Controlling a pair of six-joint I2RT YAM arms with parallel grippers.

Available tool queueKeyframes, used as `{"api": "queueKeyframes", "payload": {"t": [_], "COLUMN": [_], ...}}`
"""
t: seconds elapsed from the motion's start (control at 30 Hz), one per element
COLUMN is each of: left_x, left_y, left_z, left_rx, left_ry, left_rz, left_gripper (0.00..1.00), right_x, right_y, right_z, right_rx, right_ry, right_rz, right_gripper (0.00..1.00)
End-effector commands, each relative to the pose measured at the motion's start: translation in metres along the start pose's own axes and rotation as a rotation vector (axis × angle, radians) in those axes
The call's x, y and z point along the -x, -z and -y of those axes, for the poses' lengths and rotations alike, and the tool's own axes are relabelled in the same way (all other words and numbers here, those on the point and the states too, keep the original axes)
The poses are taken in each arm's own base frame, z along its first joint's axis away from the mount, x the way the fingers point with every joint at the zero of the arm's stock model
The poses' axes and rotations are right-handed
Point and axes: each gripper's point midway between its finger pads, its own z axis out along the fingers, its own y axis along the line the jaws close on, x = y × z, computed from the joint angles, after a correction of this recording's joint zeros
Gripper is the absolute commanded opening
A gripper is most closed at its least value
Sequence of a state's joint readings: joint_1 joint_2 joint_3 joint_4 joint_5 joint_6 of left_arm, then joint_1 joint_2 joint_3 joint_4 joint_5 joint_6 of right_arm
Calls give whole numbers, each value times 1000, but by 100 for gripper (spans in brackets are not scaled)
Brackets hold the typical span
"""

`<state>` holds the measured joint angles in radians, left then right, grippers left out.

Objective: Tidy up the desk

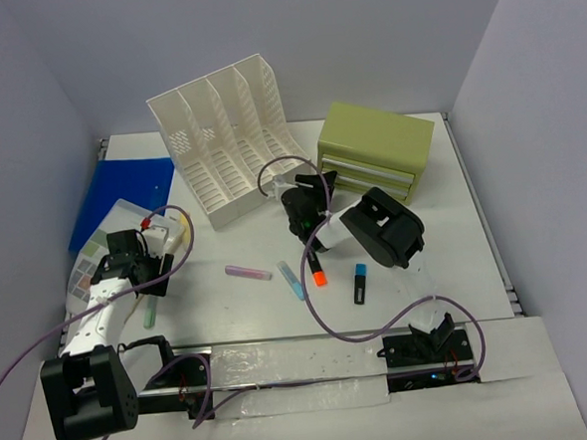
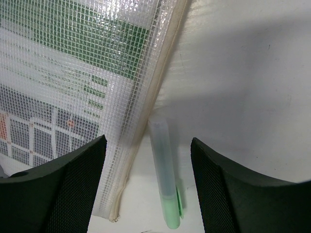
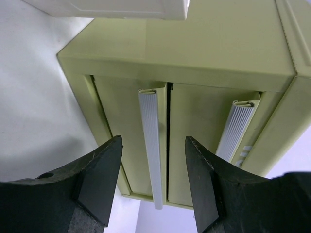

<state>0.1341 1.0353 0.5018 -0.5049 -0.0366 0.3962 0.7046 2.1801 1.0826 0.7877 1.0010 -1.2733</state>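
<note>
Desk (image 1: 476,269): flat white top filling the floor of the white enclosure. Its far edge runs left-right along the back wall and its side edges run near-far. Perspective squeezes it, so I can't call which axis is the long one.

Left gripper (image 2: 147,141): jaws open, gripping nothing, straddling a green highlighter (image 2: 165,179). The highlighter lies flat on the desk, long axis running roughly along the jaw gap, green end toward the camera. It sits just beside the zip edge of a mesh pouch (image 2: 73,73) with printed sheets inside. In the top view this is the left-near part of the desk, with a blue folder (image 1: 123,196) beyond the pouch.

Right gripper (image 3: 153,140): jaws open, empty, facing the front of the olive-green drawer box (image 1: 376,140). One ribbed silver handle (image 3: 150,145) lines up between the jaws; can't tell if anything touches.

White file rack (image 1: 231,144) is far-centre, tipped back, slots facing up.

Loose on the desk mid-area, all lying flat:
- pink pen (image 1: 249,273), axis left-right
- light-blue pen (image 1: 291,280), roughly near-far
- orange-tipped marker (image 1: 316,263), roughly near-far
- blue-capped marker (image 1: 360,283), near-far
</note>
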Motion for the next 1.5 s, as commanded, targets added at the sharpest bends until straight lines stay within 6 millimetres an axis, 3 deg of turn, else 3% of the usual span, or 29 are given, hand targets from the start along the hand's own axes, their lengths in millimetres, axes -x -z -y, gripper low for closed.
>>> {"api": "queueKeyframes", "payload": {"t": [0.0,0.23,1.47], "left_x": [15,18,19], "left_y": [6,6,12], "left_z": [-4,-6,-1], "left_rx": [-3,-1,-34], "left_ry": [-3,-11,-16], "left_rz": [52,54,52], "left_gripper": [77,77,77], "right_x": [8,3,-11], "right_y": [-10,-16,-34], "right_z": [17,10,20], "right_rx": [-57,-55,-103], "right_ry": [-57,-37,-27], "right_rz": [3,-11,-39], "right_gripper": [63,64,59]}}
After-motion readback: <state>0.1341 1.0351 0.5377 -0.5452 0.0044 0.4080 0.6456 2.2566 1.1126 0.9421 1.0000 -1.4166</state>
